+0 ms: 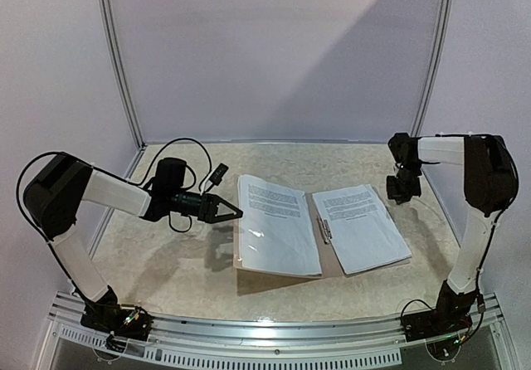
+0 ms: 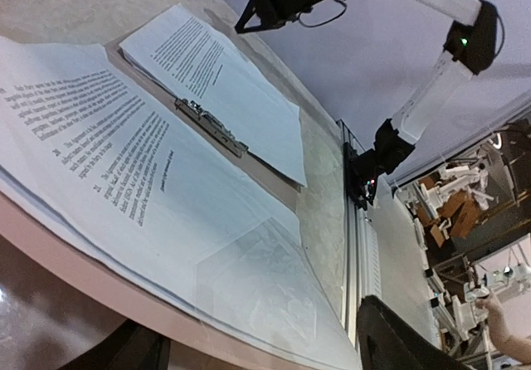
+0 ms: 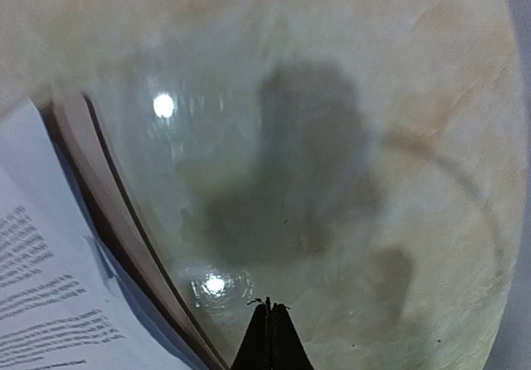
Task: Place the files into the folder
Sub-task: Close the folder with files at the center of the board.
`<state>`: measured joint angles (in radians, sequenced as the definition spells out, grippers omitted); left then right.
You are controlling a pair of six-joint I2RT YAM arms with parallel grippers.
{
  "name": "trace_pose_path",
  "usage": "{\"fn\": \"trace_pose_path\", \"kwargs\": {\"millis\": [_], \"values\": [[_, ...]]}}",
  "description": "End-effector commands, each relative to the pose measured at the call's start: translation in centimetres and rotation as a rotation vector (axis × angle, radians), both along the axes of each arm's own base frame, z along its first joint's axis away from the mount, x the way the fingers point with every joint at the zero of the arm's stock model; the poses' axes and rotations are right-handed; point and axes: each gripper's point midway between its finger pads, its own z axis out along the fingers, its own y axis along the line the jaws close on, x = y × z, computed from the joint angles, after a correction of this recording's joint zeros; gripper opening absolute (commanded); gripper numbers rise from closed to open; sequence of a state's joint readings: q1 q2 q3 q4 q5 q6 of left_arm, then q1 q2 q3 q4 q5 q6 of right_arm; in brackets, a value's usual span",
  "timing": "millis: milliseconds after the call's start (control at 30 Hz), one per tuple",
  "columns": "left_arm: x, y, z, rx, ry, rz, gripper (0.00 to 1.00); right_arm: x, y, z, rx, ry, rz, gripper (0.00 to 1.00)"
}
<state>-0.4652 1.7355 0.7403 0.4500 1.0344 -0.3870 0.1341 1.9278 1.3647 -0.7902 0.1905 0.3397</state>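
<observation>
The tan folder [image 1: 332, 259] lies open mid-table, its left cover raised off the surface with a shadow beneath. On that left half a printed sheet [image 1: 274, 221] sits under a glossy clear sleeve [image 2: 274, 279]. On the right half lie the white files [image 1: 361, 227] beside the metal clip [image 1: 325, 230]. My left gripper [image 1: 232, 212] is open at the left cover's outer edge [image 2: 83, 279], which crosses between its spread fingers [image 2: 390, 337]. My right gripper [image 1: 402, 189] hovers shut over bare table past the folder's far right corner [image 3: 108, 196], and its closed fingertips [image 3: 270, 320] hold nothing.
Black cables [image 1: 178, 150] loop behind the left arm. A metal rail [image 1: 274, 337] runs along the near table edge. White walls with metal posts [image 1: 120, 63] close in the back and sides.
</observation>
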Motion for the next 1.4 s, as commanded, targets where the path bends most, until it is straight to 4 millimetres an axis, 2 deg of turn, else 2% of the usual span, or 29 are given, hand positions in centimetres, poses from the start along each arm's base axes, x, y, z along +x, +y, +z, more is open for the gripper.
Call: {"fn": "trace_pose_path", "kwargs": {"millis": [0, 167, 267, 467, 567, 700, 833, 900, 1000, 1033, 1100, 1200, 1267, 1300, 1367], "values": [[1.4, -1.5, 1.5, -0.013, -0.065, -0.011, 0.8, -4.1, 0.6, -4.7, -0.028, 0.202, 0.089, 0.0], [2.0, -1.8, 3.4, -0.032, -0.136, -0.005, 0.85, -6.4, 1.8, -7.0, 0.039, 0.291, 0.111, 0.0], [2.2, -2.1, 5.2, -0.044, -0.185, -0.016, 0.98, -7.5, 4.5, -7.0, 0.182, 0.281, 0.134, 0.0], [2.8, -3.2, 8.8, -0.052, -0.283, -0.063, 0.99, -8.9, 9.7, -6.0, 0.344, 0.238, 0.203, 0.0], [2.4, -4.0, 9.5, -0.045, -0.304, -0.101, 0.99, -9.4, 12.3, -5.6, 0.412, 0.209, 0.231, 0.0], [1.3, -6.3, 10.3, -0.034, -0.343, -0.162, 0.99, -9.5, 15.7, -4.7, 0.499, 0.16, 0.252, 0.0], [-0.1, -10.1, 8.9, -0.002, -0.35, -0.229, 1.0, -8.6, 17.4, -3.6, 0.562, 0.111, 0.258, 0.0], [-2.2, -13.5, 8.1, 0.002, -0.337, -0.313, 1.0, -7.8, 16.9, -3.2, 0.52, 0.101, 0.249, 0.0], [-5.5, -17.3, 7.0, 0.041, -0.326, -0.425, 1.0, -7.3, 15.1, -3.5, 0.445, 0.119, 0.238, 0.0], [-6.7, -18.4, 7.1, 0.048, -0.325, -0.459, 0.99, -7.1, 14.2, -3.3, 0.419, 0.113, 0.225, 0.0], [-9.1, -20.2, 8.4, 0.048, -0.359, -0.536, 1.0, -6.6, 12.0, -2.7, 0.367, 0.092, 0.193, 0.0], [-13.1, -22.7, 13.1, 0.005, -0.493, -0.643, 1.0, -5.4, 9.3, -0.6, 0.309, 0.032, 0.153, 0.0], [-15.3, -24.0, 17.7, -0.054, -0.617, -0.677, 1.0, -4.8, 7.6, 1.1, 0.268, 0.006, 0.134, 0.0], [-15.6, -24.4, 19.0, -0.062, -0.658, -0.665, 1.0, -4.6, 7.0, 1.7, 0.242, -0.001, 0.131, 0.0], [-14.7, -24.9, 20.9, -0.05, -0.716, -0.593, 0.99, -4.4, 6.2, 2.9, 0.205, -0.013, 0.129, 0.0]]}}
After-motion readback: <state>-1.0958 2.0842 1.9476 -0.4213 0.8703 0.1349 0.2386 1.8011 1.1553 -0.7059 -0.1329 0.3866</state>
